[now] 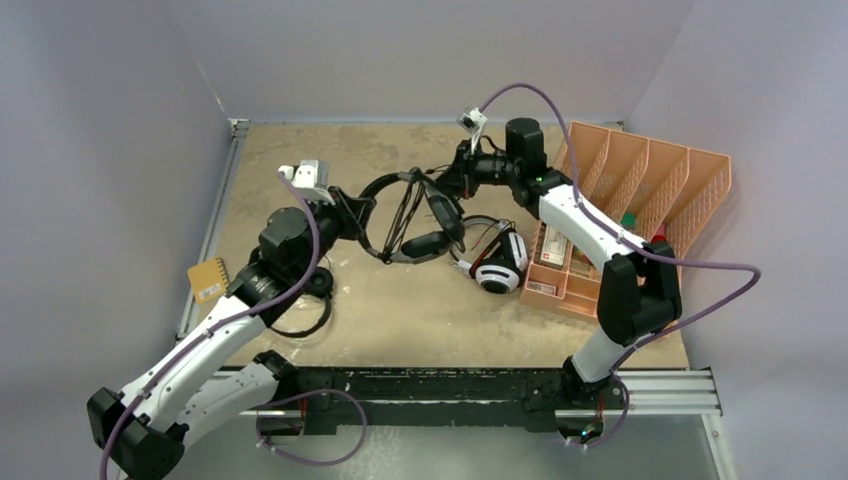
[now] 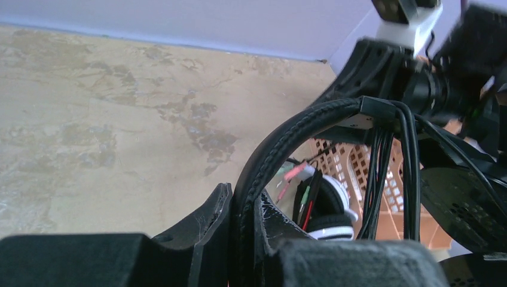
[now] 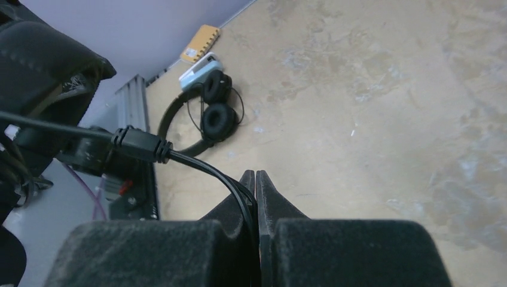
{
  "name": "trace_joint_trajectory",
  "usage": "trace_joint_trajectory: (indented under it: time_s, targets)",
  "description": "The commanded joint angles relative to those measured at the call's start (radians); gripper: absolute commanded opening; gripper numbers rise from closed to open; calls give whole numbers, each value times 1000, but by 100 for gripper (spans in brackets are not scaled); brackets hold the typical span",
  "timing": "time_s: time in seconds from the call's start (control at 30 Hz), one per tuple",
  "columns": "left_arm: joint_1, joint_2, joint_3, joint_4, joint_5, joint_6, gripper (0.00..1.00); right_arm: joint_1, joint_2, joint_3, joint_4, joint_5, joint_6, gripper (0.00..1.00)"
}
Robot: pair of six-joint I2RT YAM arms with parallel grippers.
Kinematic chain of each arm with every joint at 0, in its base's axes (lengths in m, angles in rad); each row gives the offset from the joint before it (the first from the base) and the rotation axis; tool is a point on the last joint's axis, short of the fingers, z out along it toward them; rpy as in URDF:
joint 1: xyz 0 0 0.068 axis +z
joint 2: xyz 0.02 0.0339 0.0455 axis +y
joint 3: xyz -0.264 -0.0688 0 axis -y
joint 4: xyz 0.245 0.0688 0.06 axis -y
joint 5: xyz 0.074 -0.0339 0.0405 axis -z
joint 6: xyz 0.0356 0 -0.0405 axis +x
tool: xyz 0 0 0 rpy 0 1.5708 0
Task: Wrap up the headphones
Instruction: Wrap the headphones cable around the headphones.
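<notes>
The larger black headphones (image 1: 428, 222) hang above the table's middle, held between both arms. My left gripper (image 1: 360, 216) is shut on their padded headband (image 2: 281, 149), which runs up between its jaws in the left wrist view (image 2: 242, 192). Several turns of thin black cable (image 2: 382, 173) are wound across the band. My right gripper (image 1: 456, 184) is shut on that cable (image 3: 197, 167), pinched between its fingertips (image 3: 255, 175). The white-and-black headphones (image 1: 497, 263) lie on the table by the rack and also show in the left wrist view (image 2: 336, 210). The small black round-padded headphones (image 3: 212, 113) lie near my left arm (image 1: 312, 300).
An orange slotted rack (image 1: 640, 180) with boxes stands at the right. A yellow notebook (image 1: 208, 279) lies at the table's left edge. A small white-and-blue object (image 3: 200, 70) sits beside the small headphones. Purple-grey walls close in at the back and sides.
</notes>
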Motion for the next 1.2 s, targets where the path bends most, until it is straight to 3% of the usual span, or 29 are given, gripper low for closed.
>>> trace_joint_trajectory:
  time_s: [0.0, 0.3, 0.53, 0.87, 1.0, 1.17]
  targets:
    - [-7, 53, 141, 227, -130, -213, 0, -15, -40, -161, 483, 91, 469, 0]
    - [-7, 219, 363, 149, -322, -220, 0, 4, 11, -343, 892, 205, 759, 4]
    - [-7, 224, 397, 130, -327, -217, 0, 12, 87, -347, 1108, 263, 841, 13]
    - [-7, 249, 457, 130, -386, -202, 0, 53, 140, -330, 1199, 323, 881, 0]
    - [-7, 277, 473, 150, -496, -191, 0, 102, 108, -386, 1188, 336, 869, 1]
    - [-7, 322, 464, 225, -553, -150, 0, 212, -16, -488, 1135, 462, 730, 7]
